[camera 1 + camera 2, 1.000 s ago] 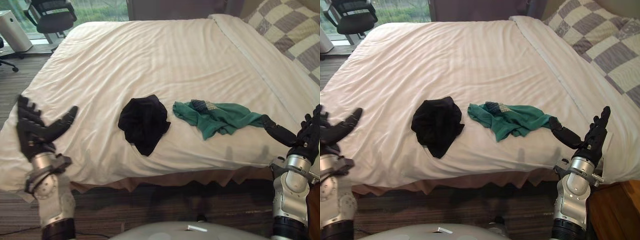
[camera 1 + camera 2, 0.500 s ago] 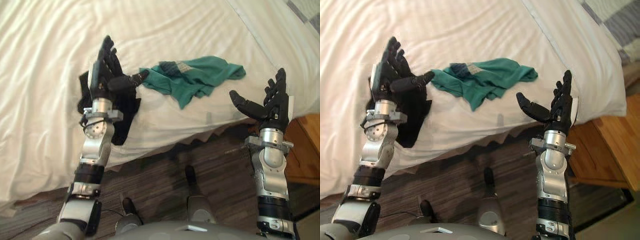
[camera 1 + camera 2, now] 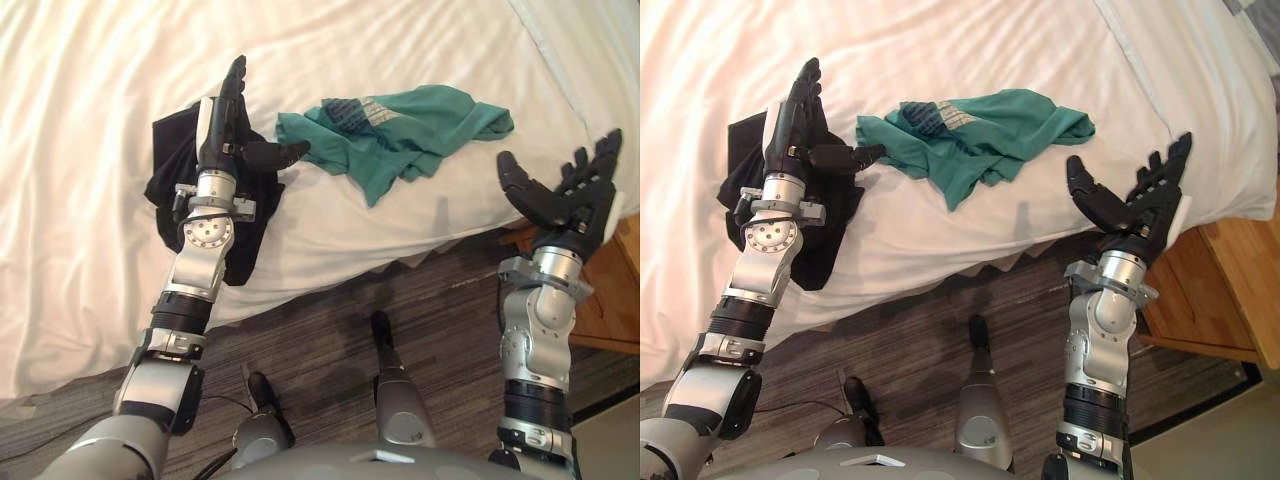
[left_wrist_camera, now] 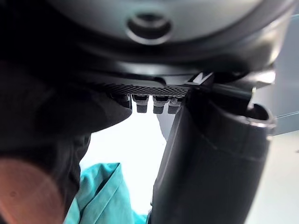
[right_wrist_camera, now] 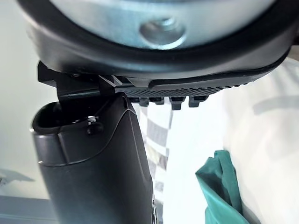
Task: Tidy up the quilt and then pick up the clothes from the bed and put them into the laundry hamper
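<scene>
A crumpled green garment (image 3: 400, 125) lies on the white quilt (image 3: 90, 130) near the bed's front edge. A black garment (image 3: 175, 165) lies just to its left. My left hand (image 3: 225, 125) is raised over the black garment, fingers straight, thumb pointing at the green one. It holds nothing. My right hand (image 3: 570, 195) hovers off the bed's front right corner, open and empty, fingers spread. A green cloth corner (image 5: 222, 186) shows past the right hand, and green cloth (image 4: 100, 193) shows past the left hand too.
Dark striped carpet (image 3: 420, 300) runs along the bed's front edge. A wooden bedside piece (image 3: 1230, 270) stands at the right, close to my right hand.
The camera has tilted down and nearer the bed edge. My left hand moved from the bed's left side to above the black garment. My right hand came down at the right corner.
</scene>
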Tool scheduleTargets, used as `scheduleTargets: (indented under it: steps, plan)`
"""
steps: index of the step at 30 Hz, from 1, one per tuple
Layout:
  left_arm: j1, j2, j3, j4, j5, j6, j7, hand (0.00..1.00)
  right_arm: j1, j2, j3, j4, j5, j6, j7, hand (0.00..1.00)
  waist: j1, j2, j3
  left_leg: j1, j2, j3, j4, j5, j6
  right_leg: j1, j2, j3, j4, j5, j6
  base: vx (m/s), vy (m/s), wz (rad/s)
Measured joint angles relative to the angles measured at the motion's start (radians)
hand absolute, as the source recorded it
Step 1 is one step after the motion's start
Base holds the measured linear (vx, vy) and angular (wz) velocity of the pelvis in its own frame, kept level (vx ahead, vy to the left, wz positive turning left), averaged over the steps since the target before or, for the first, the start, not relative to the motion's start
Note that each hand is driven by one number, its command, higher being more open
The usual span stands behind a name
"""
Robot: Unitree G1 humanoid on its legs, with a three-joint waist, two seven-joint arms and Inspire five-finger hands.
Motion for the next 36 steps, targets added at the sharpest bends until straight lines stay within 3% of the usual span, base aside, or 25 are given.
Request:
scheduleTargets:
  steps: [7,15,16,22,29,36]
  plan:
    - [0.159,-0.051,0.112,-0.162,0.048,0.001,0.017,1.0,0.057,0.039,-0.025,-0.024,-0.001,0.0,-0.004,1.0,0.018,0.014,0.002,0.018,-0.001,-0.01,0.002,-0.001,0.001,0.031,-0.006,-0.025,0.018,0.0,0.0,0.0,0.016,0.11]
    - [0.344,-0.135,0.119,-0.255,0.124,0.002,-0.003,1.0,0.078,0.04,-0.03,-0.03,-0.002,0.0,0.004,1.0,0.055,0.018,0.0,0.037,-0.001,-0.016,0.006,-0.006,0.011,0.062,-0.008,-0.043,0.024,-0.002,0.001,-0.01,0.007,0.06]
    - [0.364,-0.141,0.118,-0.256,0.128,0.002,-0.009,0.0,0.078,0.04,-0.03,-0.03,-0.002,0.0,0.006,1.0,0.057,0.019,0.0,0.037,-0.001,-0.018,0.007,-0.007,0.012,0.062,-0.008,-0.044,0.028,-0.002,0.001,-0.02,0.007,0.04]
    - [0.438,-0.152,0.097,-0.215,0.201,0.022,-0.077,0.0,0.078,0.04,-0.023,-0.03,-0.001,0.0,0.036,1.0,0.059,0.02,-0.001,0.042,0.001,-0.02,0.018,-0.009,0.016,0.061,-0.008,-0.041,0.046,-0.002,0.001,-0.01,0.003,0.0]
    - [0.391,-0.147,0.071,-0.07,0.281,0.008,-0.074,0.0,0.074,0.041,0.005,-0.029,0.0,0.0,0.055,1.0,0.078,0.019,-0.004,0.044,-0.001,-0.004,0.02,-0.009,0.016,0.061,-0.008,-0.028,0.022,-0.002,0.001,-0.05,-0.003,-0.08]
    - [0.387,-0.13,0.047,0.026,0.279,-0.04,-0.077,0.0,-0.002,0.026,0.05,-0.011,-0.044,0.002,0.05,1.0,0.072,0.007,-0.022,0.027,0.0,-0.01,0.018,-0.009,0.015,0.052,-0.008,-0.031,0.011,-0.002,0.001,-0.07,-0.006,0.0]
